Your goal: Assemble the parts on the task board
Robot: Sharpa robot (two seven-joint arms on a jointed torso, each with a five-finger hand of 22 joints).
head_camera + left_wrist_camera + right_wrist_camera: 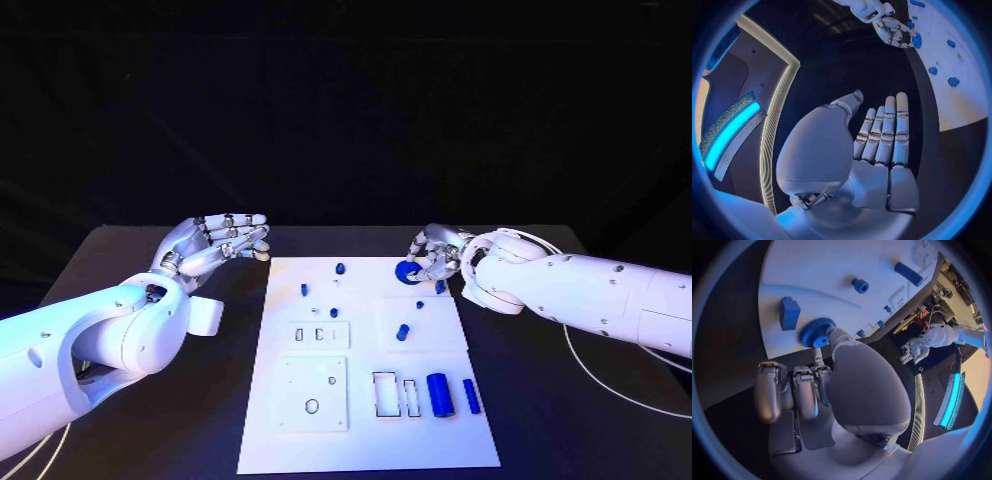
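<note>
Black tabletop [144, 260] runs back into a dark, unlit background, with the white task board [361, 440] lying lengthwise in the middle of it.

At the board's far right corner the right hand [437, 255] grips a blue toothed gear [410, 271], thumb and a fingertip closing on it while the other fingers curl in beside them. In the right wrist view the gear [816, 332] sits right at the board's edge, a blue block [789, 313] just beside it and a small blue round part [859, 285] further in on the white surface. The right arm [591, 295] reaches in low from the side, its forearm over the table beside the board.

The left hand [219, 240] hovers off the board's far left corner, holding nothing, fingers straight, close together and apart from the thumb; the left wrist view shows the palm [879, 165] open above dark table. Its arm [101, 345] bends in from the near side.

Near the board's close end lie two blue cylinders [440, 394] next to a rectangular cut-out [385, 394], with white insert plates [313, 393] to the left.
</note>
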